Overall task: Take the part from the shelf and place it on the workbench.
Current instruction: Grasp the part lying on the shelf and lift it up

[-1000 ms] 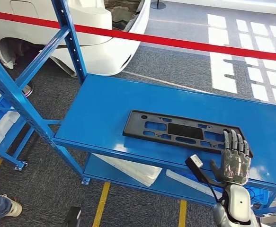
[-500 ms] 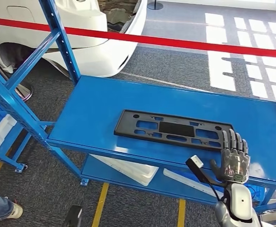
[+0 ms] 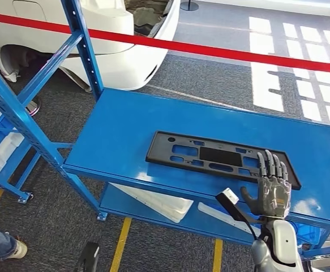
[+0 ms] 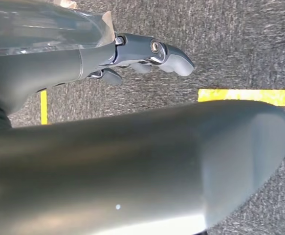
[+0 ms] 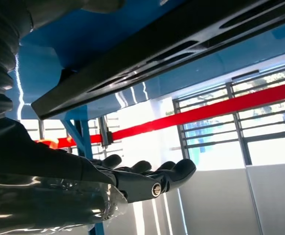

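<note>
While flat on shelf, part — right robot hand spread above.

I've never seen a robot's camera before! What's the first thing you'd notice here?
A long black plastic part with cut-out holes lies flat on the bright blue shelf. The robot's right hand reaches over the part's near right end, fingers spread and holding nothing. Behind the shelf, a red barrier tape stretches across in front of a white car body.

The left robot hand hangs empty, apparently loosely extended, over grey carpet with yellow tape.
</note>
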Controlling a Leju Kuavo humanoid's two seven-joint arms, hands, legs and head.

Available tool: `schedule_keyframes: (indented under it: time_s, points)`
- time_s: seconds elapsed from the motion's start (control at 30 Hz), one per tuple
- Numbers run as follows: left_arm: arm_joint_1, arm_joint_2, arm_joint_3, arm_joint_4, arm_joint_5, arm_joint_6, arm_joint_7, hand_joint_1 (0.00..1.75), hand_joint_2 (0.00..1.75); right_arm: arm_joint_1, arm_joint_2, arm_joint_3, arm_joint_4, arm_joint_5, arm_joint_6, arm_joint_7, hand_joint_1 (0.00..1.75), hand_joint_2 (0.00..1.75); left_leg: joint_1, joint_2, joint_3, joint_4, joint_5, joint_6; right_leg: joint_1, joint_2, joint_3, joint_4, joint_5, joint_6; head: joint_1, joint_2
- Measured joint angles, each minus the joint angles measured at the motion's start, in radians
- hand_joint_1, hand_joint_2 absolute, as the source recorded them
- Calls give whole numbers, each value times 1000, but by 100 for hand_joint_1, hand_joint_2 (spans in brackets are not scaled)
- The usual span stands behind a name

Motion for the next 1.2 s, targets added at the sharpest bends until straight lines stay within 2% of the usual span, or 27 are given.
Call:
schedule_keyframes:
  time_s: [0.03, 0.07, 0.13, 0.2, 0.23, 0.3, 0.33, 0.37, 0.4, 0.43, 0.5, 0.53, 0.57, 0.67, 0.7, 0.77, 0.83, 0.87, 0.9, 0.93, 1.0, 1.03, 1.07, 1.1, 1.2]
  points:
    - [-1, 0, 0, 0, -2, 0, -1, 0, 0, 0, 0, 0, -3, -2, -5, -3, 0, 175, -1, 0, -1, 0, 0, -4, 2, 1, 20, -46, 14, -5, -1, 0]
    - [-2, 0, 1, 0, -3, 0, -2, 0, 0, 0, 1, 0, -4, -5, -8, -6, 0, 175, -2, 0, -2, 0, 0, -9, 5, 2, 29, -67, 16, -10, -1, 0]
    - [-2, 0, 2, 0, -5, 0, -3, 0, 0, 3, 1, 0, -7, -9, -13, -9, 0, 175, -1, 0, -2, -3, 1, -20, 7, 3, 28, -70, 16, -22, -2, 0]
    - [-3, 0, 2, 0, -5, 0, -4, 0, 0, 5, 1, -1, -11, -11, -15, -11, 0, 175, 0, 1, -8, 13, -16, -29, 4, 2, 31, -78, 21, -37, -3, 0]
    - [-4, 0, 3, 0, -5, 0, -5, 0, 0, 5, 1, -1, -13, -12, -16, -12, 0, 175, 0, 1, -24, 49, -39, -31, 2, 1, 32, -82, 24, -43, -3, 0]
    - [-3, 1, 3, 0, -5, 0, -7, 0, 0, 7, 1, -1, -13, -15, -17, -13, 0, 175, 1, 1, -81, 177, -105, -34, 2, -1, 33, -84, 25, -50, -4, 0]
    - [-2, 1, 4, 0, -5, 0, -7, 0, 0, 9, 1, -1, -13, -17, -17, -13, 0, 175, 1, 1, -110, 242, -129, -36, 2, -1, 33, -83, 25, -50, -4, 0]
    - [-1, 1, 4, 0, -5, 1, -8, 0, 0, 10, 1, -2, -13, -19, -17, -13, 0, 175, 1, 1, -128, 279, -136, -37, 3, -1, 33, -83, 24, -51, -4, 0]
    - [0, 2, 4, 0, -5, 1, -9, 0, 0, 11, 1, -2, -12, -22, -17, -13, 0, 175, 1, 1, -129, 277, -123, -37, 3, 0, 33, -82, 24, -50, -4, 0]
    - [0, 3, 5, 0, -5, 1, -10, 0, 0, 11, 1, -2, -12, -25, -16, -13, 0, 175, 1, 2, -111, 236, -94, -36, 3, 0, 34, -81, 23, -49, -4, 0]
    - [-3, 6, 6, -1, -5, 1, -12, 0, 0, 10, 1, -3, -12, -31, -12, -14, 0, 175, 0, 2, -47, 97, -27, -31, 5, 2, 33, -74, 18, -43, -4, 0]
    - [-5, 7, 6, -1, -5, 1, -14, 0, 0, 10, 1, -4, -11, -35, -6, -15, 0, 175, 0, 2, -24, 45, -8, -28, 7, 3, 31, -70, 15, -39, -4, 0]
    - [-6, 8, 8, -1, -5, 1, -16, 0, 0, 9, 0, -6, -10, -41, 3, -16, 0, 175, -2, 2, -11, 15, -1, -24, 9, 3, 29, -67, 14, -34, -3, 0]
    - [-8, 9, 14, -1, -5, 1, -20, 0, 0, 6, -1, -12, -1, -60, 35, -18, 0, 175, -4, 1, -9, 6, 0, -11, 7, 3, 28, -65, 11, -20, -2, 0]
    - [-10, 10, 16, -1, -4, 1, -21, 0, 0, 4, -2, -14, 2, -64, 43, -20, 0, 175, -3, 1, -8, 4, 1, -6, 6, 2, 24, -54, 1, -14, -2, 0]
    - [-12, 10, 20, -2, -4, 1, -23, 0, 0, -2, -5, -19, 8, -70, 53, -23, 0, 175, 1, 1, -8, 2, 4, 2, 3, 1, -9, 25, -48, -3, -1, 0]
    - [-13, 11, 21, -2, -4, 1, -25, 0, 0, -5, -10, -24, 19, -75, 62, -25, 0, 175, 1, 2, -8, 2, 3, 5, 1, 1, -71, 159, -108, 3, -1, 0]
    - [-13, 11, 22, -2, -4, 1, -27, 0, 0, -6, -12, -25, 25, -78, 69, -26, 0, 175, 1, 2, -7, 2, 3, 5, 1, 1, -93, 206, -120, 5, -1, 0]
    - [-12, 12, 22, -2, -4, 1, -28, 0, 0, -7, -16, -27, 32, -81, 75, -27, 0, 175, 1, 2, -7, 2, 3, 5, 0, 1, -99, 217, -112, 6, -1, 0]
    - [-13, 12, 23, -2, -4, 1, -30, 0, 0, -9, -19, -28, 38, -84, 82, -28, 0, 175, 1, 1, -6, 2, 2, 5, 0, 1, -85, 185, -86, 6, -1, 0]
    - [-14, 12, 23, -2, -4, 0, -32, 0, 0, -17, -29, -29, 51, -91, 90, -31, 0, 175, 1, 0, -3, 2, 1, 3, 1, 1, -20, 45, -17, 1, -1, 0]
    - [-15, 12, 24, -2, -4, 0, -33, 0, 0, -23, -34, -30, 57, -95, 91, -33, 0, 175, -1, 0, -3, 3, 0, 0, 3, 1, 7, -16, 5, -4, -1, 0]
    - [-15, 13, 24, -2, -4, 0, -34, 0, 0, -27, -38, -31, 64, -98, 91, -35, 0, 175, -2, 0, -4, 3, 0, -4, 5, 2, 23, -53, 16, -9, -1, 0]
    - [-15, 13, 25, -2, -4, 0, -35, 0, 0, -30, -42, -33, 70, -100, 91, -37, 0, 175, -3, 0, -5, 2, 0, -9, 8, 3, 28, -67, 16, -14, -2, 0]
    - [-15, 16, 29, -2, -3, 0, -37, 0, 0, -39, -50, -37, 84, -103, 91, -41, 0, 175, 0, 0, -5, 4, -7, -25, 6, 3, 30, -76, 20, -32, -3, 0]
